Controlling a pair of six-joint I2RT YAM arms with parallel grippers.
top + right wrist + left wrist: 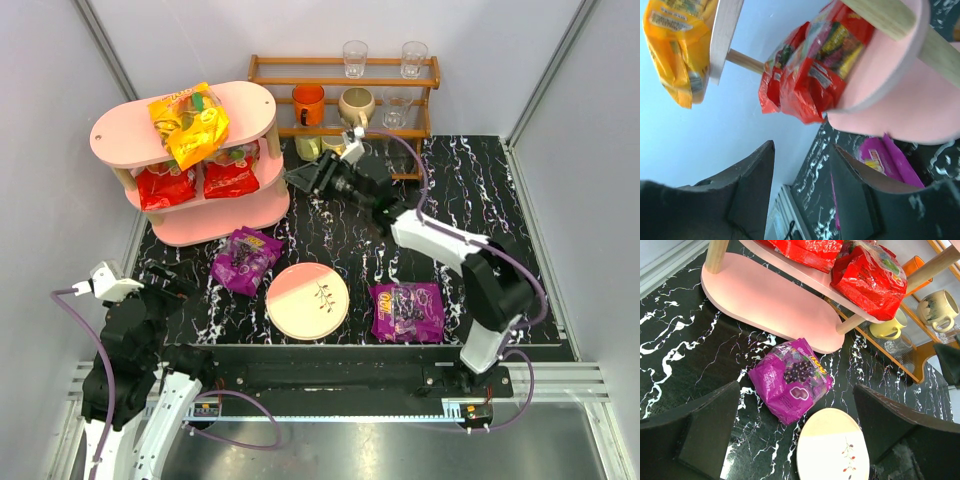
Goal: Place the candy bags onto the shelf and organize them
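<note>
Left gripper (797,386) is hovering spread and empty near the purple candy bag (785,390); light, soft, slippery, it is likely needing an edge pinch.

A purple candy bag (791,381) lies on the tabletop (680,350) just beside the bottom board of the pink shelf (770,305). On its middle board sit red candy bags (867,280); a plate (832,452) lies farther out.

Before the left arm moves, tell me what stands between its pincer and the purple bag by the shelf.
Nothing visible: the open left pincer faces the purple bag over bare tabletop; the plate lies beside the bag.
</note>
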